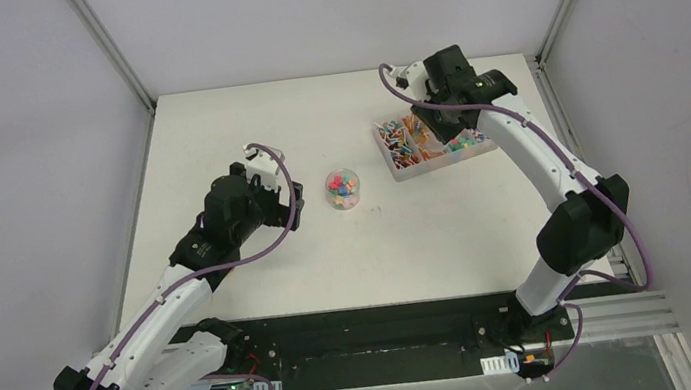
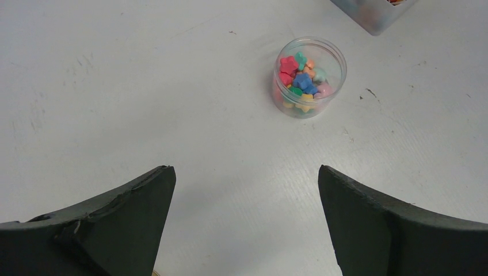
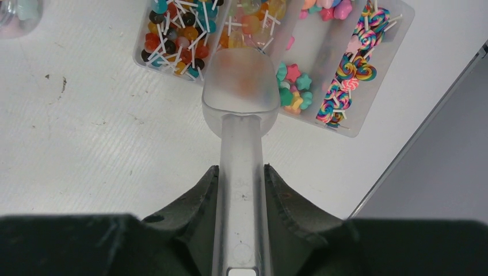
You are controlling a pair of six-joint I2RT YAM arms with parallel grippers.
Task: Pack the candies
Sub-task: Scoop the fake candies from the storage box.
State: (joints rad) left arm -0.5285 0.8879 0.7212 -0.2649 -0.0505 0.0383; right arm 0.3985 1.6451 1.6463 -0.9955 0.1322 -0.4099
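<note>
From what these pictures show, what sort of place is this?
Probably a robotics lab test cell: a white table boxed in by plain panels on metal framing, two robot arms bolted at its edge, plus a candy tray and jar.

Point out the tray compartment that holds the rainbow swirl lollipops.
The end compartment, rightmost in the right wrist view, beside the star candies; no other holds swirls.

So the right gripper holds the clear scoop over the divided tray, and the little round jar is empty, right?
Not quite: the jar is not empty; the left wrist view shows coloured candies in it. The right gripper does hold the scoop over the tray.
</note>
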